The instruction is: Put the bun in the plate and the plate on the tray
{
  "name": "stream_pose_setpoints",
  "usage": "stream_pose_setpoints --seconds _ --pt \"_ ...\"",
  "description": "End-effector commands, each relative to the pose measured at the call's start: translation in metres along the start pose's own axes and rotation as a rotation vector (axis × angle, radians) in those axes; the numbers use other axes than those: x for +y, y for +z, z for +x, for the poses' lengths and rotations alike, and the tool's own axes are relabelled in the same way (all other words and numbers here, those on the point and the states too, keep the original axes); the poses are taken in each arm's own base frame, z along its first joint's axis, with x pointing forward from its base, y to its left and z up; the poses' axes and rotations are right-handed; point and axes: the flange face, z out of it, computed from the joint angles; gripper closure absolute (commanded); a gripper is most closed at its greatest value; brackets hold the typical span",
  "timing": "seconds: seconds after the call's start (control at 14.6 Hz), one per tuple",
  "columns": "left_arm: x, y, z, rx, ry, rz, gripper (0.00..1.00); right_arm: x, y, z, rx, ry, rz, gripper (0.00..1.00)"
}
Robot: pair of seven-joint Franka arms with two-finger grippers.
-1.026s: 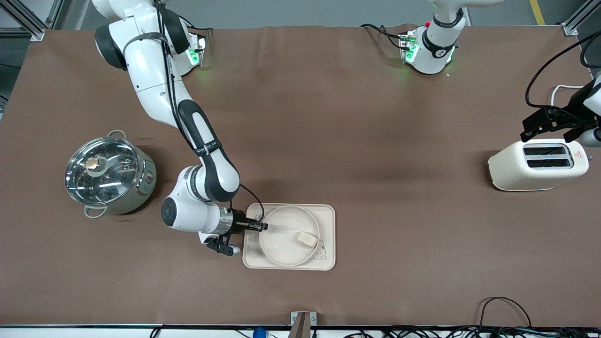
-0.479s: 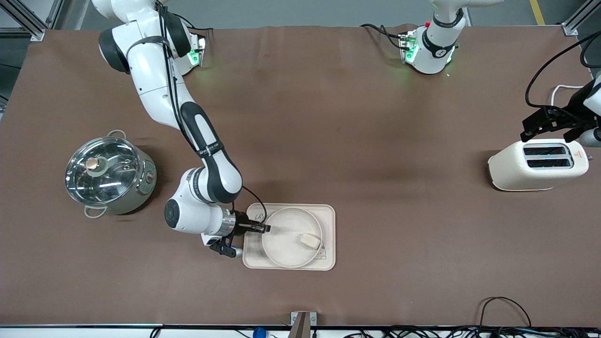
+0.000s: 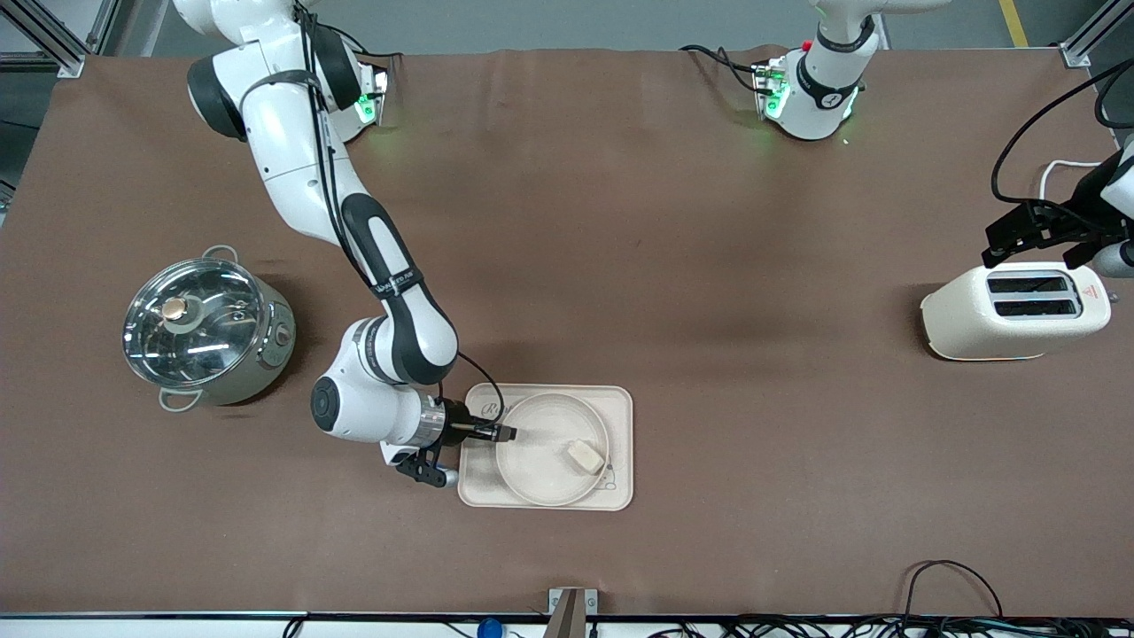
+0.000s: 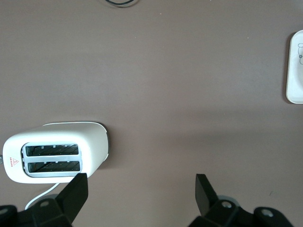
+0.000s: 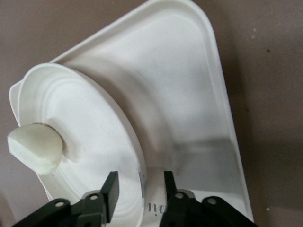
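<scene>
- The round cream-white plate [image 3: 551,449] now lies flat on the cream rounded-rectangle tray [image 3: 620,443], shifted slightly toward the left arm's end.
- The small pale bun [image 3: 585,455] sits in the plate.
- The right claw [image 3: 507,433] has loosened; its fingers [image 5: 111,189] straddle the plate's rim.
- The left claw [image 4: 141,187] waits released beside the white toaster [image 3: 1015,310].

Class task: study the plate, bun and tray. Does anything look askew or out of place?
Nothing stands out. The round cream plate sits on the rabbit-print rectangular tray, and the small pale bun lies inside the plate near its rim.
</scene>
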Motion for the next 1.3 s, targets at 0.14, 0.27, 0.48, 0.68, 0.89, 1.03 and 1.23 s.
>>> stream_pose_setpoints --seconds 0.14,0.27,0.48,0.68,0.89,1.03,1.23 --pt "0.000 -0.005 0.001 -0.005 0.020 -0.015 0.00 -0.024 -0.091 0.003 -0.009 -0.097 -0.102 0.00" --pt "0.000 -0.005 0.001 -0.005 0.020 -0.015 0.00 -0.027 -0.141 0.005 0.001 -0.132 -0.176 0.00" --pt "0.000 -0.004 0.002 -0.006 0.019 -0.015 0.00 -0.039 -0.241 -0.008 0.029 -0.195 -0.329 0.00" --pt "0.001 -0.005 0.001 -0.005 0.023 -0.015 0.00 -0.025 -0.335 -0.030 0.065 -0.235 -0.440 0.00" --pt "0.001 -0.005 0.001 -0.005 0.021 -0.015 0.00 0.006 -0.410 -0.062 0.075 -0.289 -0.414 0.00" --pt "0.001 -0.005 0.001 -0.005 0.021 -0.015 0.00 0.012 -0.445 -0.088 0.067 -0.290 -0.470 0.00" --pt "0.001 -0.005 0.001 -0.005 0.021 -0.015 0.00 0.015 -0.485 -0.120 0.034 -0.280 -0.521 0.00"
